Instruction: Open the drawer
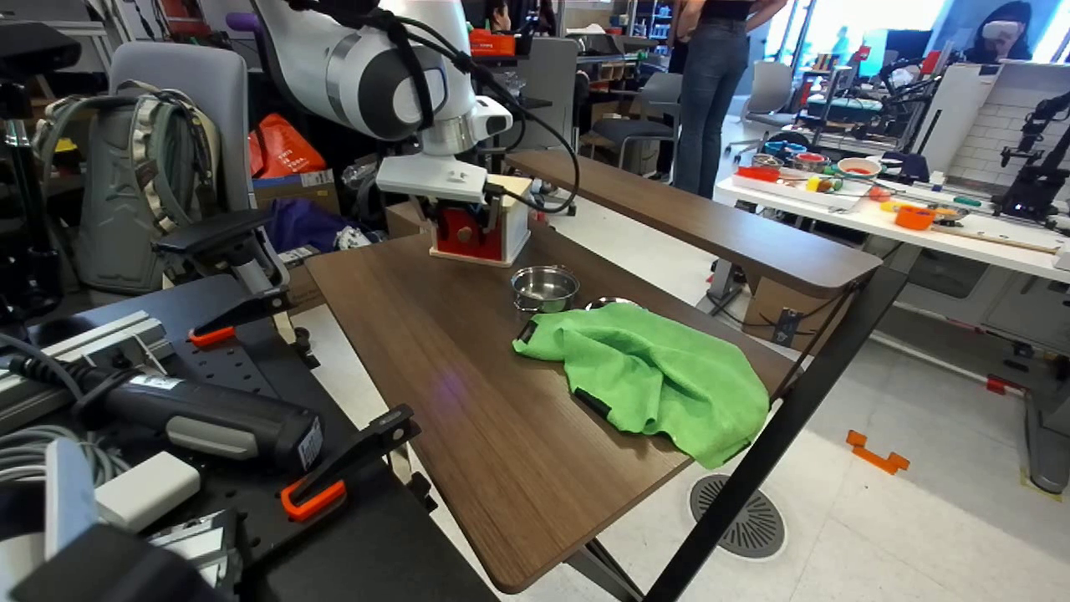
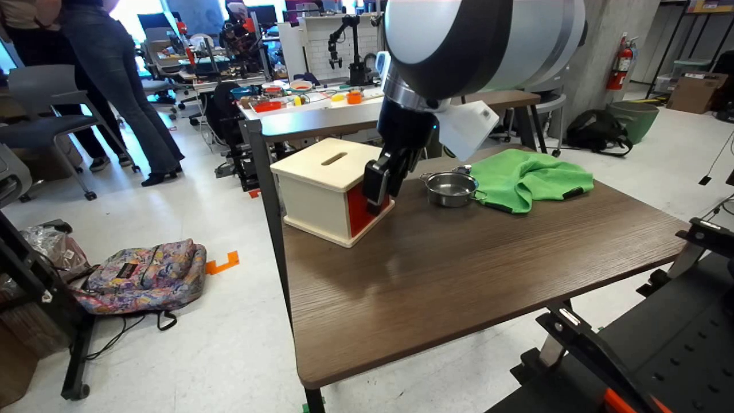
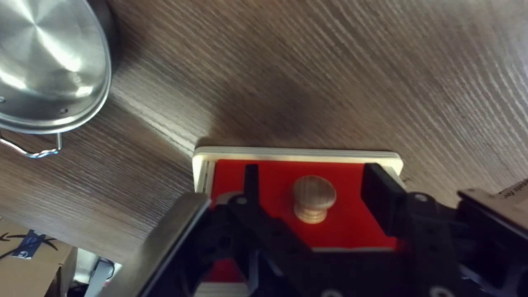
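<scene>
The red drawer (image 1: 481,244) sits in its light tan wooden casing (image 2: 312,201) at one end of the brown table. Its red front also shows in an exterior view (image 2: 358,213) and in the wrist view (image 3: 346,222), and it looks closed. A round wooden knob (image 3: 314,196) stands out from the front. My gripper (image 3: 312,171) is open in front of the drawer, pointing down. In the wrist view its two fingers are on either side of the knob, with a gap on both sides. The gripper also shows against the red front in an exterior view (image 2: 376,201).
A small metal pot (image 2: 451,190) with wire handles stands near the drawer; it also shows in the wrist view (image 3: 49,62). A crumpled green cloth (image 1: 660,376) lies beyond it on the table (image 1: 468,401). A raised wooden board (image 1: 694,221) runs along one side.
</scene>
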Controlling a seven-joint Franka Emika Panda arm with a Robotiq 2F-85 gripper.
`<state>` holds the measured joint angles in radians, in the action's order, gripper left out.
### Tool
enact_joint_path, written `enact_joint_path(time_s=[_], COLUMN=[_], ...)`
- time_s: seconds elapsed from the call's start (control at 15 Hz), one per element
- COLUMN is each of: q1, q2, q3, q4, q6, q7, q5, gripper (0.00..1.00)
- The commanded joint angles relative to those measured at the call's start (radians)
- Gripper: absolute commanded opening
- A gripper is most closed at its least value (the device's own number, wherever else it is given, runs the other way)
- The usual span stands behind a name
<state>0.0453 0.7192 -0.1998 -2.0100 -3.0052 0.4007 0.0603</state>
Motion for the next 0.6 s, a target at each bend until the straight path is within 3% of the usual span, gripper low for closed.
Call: enact_joint_path(time_s=[0.0, 0.27, 0.53], q1=[-0.014, -0.017, -0.017], q2=[0.022, 0.020, 0.006], q3=[-0.011, -0.014, -0.013], q4=[0.021, 0.017, 0.003], q6=[-0.023, -0.025, -0.010], q7=[-0.041, -0.048, -0.066], q5=[0.033, 0.033, 0.025], gripper=[0.35, 0.05, 0.07])
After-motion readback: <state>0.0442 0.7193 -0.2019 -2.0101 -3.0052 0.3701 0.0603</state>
